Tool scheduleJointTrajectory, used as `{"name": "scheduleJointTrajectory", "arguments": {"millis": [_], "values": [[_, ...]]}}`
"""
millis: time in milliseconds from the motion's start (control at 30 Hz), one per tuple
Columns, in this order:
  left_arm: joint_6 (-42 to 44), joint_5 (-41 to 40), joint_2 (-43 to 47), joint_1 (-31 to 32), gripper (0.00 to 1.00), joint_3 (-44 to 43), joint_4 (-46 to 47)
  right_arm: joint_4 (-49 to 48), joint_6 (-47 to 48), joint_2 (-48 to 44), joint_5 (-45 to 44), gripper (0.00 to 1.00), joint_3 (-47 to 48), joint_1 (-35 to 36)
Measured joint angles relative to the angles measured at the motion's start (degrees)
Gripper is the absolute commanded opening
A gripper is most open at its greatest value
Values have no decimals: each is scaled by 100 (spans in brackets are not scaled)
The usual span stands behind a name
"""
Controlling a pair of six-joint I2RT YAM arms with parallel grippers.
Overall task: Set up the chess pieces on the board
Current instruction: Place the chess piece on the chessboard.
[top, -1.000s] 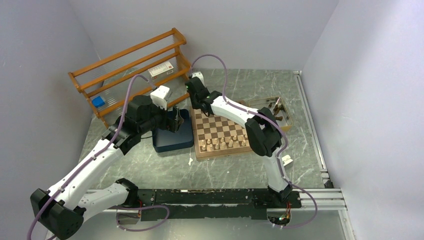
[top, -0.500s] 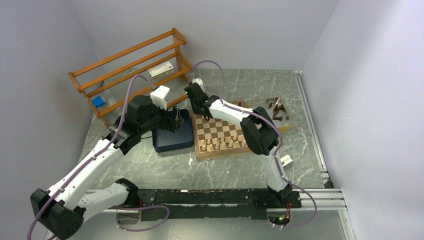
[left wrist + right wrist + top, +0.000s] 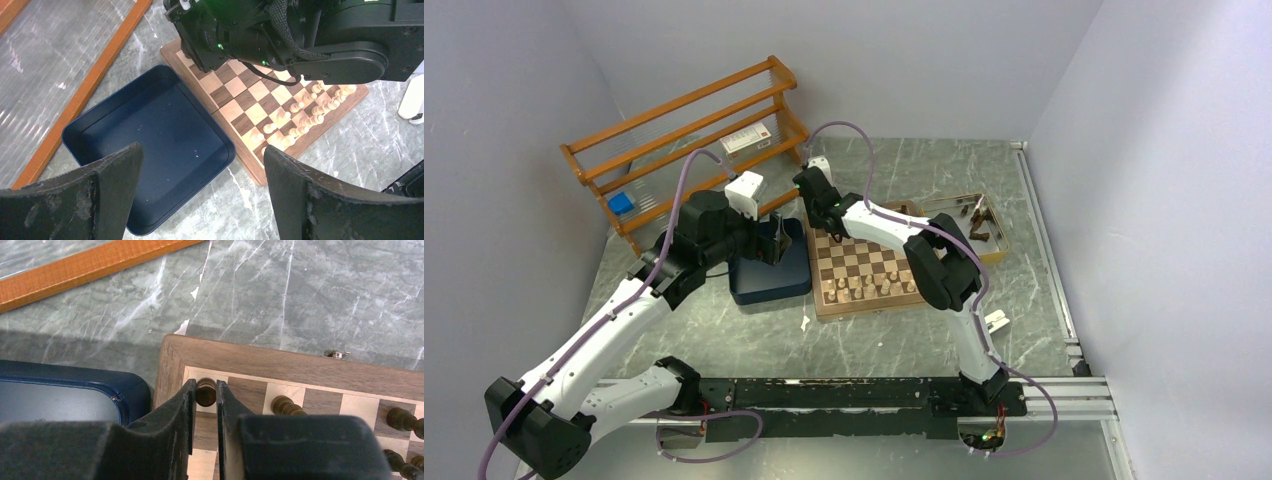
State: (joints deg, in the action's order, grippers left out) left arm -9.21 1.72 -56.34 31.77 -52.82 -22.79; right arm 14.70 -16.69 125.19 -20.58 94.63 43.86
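Change over the last second — the right gripper has come down a little; the right gripper (image 3: 205,391) now stands at the far-left corner of the board (image 3: 280,362), the dark chess piece (image 3: 205,389) in its grip over the corner square.

The left arm (image 3: 614,330) and right arm (image 3: 879,222) pair white shells with bulky black joint housings (image 3: 949,270); lilac cables (image 3: 839,124) loop along each. The left gripper (image 3: 202,152) carries broad black fingers (image 3: 75,200), scuffed grey, and a green light (image 3: 220,46) glows on the right wrist.
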Motion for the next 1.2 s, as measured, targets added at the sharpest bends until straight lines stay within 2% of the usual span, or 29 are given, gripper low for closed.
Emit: {"name": "scheduleJointTrajectory", "arguments": {"millis": [900, 1200], "values": [[0, 46, 0, 0, 94, 0, 2, -44, 22, -31, 2, 19, -59, 4], [0, 52, 0, 0, 94, 0, 4, -42, 17, -33, 4, 23, -59, 9]]}}
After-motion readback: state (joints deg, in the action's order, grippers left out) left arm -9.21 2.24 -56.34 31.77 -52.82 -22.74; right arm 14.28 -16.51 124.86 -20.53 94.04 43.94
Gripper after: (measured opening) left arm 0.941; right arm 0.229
